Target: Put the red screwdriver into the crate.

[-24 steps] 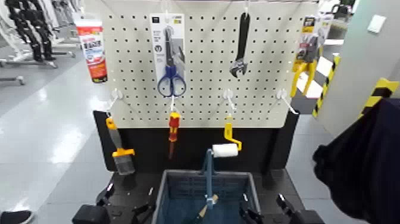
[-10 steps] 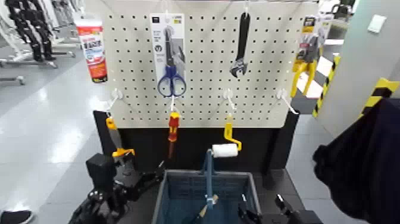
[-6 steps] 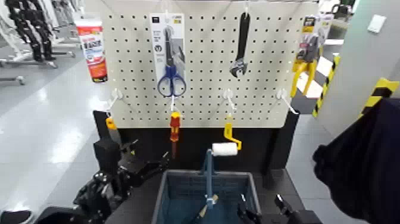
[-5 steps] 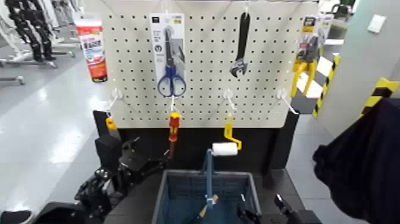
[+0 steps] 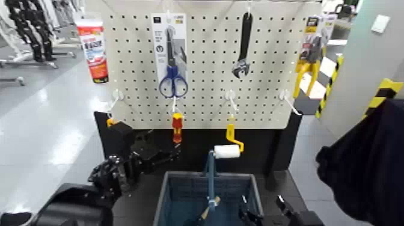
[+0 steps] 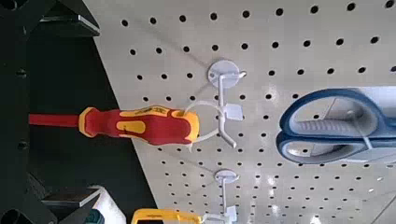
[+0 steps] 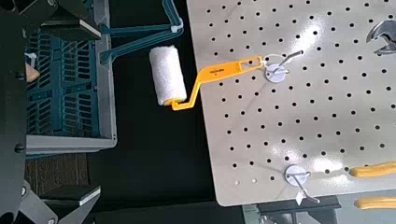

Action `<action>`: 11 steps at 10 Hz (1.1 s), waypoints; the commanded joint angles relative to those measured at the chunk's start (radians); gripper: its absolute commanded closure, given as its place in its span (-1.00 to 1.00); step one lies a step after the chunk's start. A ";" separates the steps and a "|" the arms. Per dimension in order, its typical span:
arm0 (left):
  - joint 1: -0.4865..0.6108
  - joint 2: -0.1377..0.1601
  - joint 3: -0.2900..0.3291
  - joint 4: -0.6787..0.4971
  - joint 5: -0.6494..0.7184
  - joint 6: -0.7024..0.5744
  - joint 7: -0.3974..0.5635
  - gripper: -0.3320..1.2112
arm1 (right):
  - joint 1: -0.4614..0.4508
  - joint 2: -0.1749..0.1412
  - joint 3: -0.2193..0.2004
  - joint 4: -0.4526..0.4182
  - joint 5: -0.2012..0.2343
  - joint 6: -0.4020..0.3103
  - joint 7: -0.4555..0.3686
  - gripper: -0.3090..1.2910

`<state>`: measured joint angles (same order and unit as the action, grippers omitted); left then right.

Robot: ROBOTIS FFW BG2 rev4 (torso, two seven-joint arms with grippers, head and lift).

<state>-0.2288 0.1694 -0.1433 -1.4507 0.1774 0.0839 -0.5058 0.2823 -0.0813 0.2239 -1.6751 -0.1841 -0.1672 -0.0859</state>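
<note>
Hanging unlabelled on the pegboard [image 5: 204,66], the red screwdriver [image 6: 140,124].

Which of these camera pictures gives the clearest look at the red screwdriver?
The left wrist view: the red screwdriver shows large, hanging from a white hook on the pegboard. In the head view it is small, its shaft hidden behind the left gripper. The right wrist view does not show it.

My left arm [image 5: 114,174] is all matte black, built from blocky housings and rounded joint shells, glossier on the big curved cover nearest me. My right gripper [image 5: 267,214] shows as black angular finger pieces with small pale specks
</note>
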 commanded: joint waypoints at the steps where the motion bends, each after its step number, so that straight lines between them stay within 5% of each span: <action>1: -0.043 -0.004 -0.015 0.056 0.011 -0.003 -0.020 -0.44 | -0.003 0.000 0.003 0.002 0.000 0.000 0.000 -0.43; 10: -0.165 -0.004 -0.059 0.219 0.079 -0.046 -0.120 -0.42 | -0.009 -0.002 0.009 0.008 0.000 0.000 0.000 -0.43; 11: -0.176 -0.002 -0.065 0.233 0.083 -0.039 -0.139 -0.06 | -0.011 -0.003 0.009 0.009 0.000 -0.002 0.000 -0.43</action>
<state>-0.3974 0.1659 -0.2047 -1.2277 0.2569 0.0411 -0.6407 0.2727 -0.0838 0.2331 -1.6668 -0.1847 -0.1677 -0.0859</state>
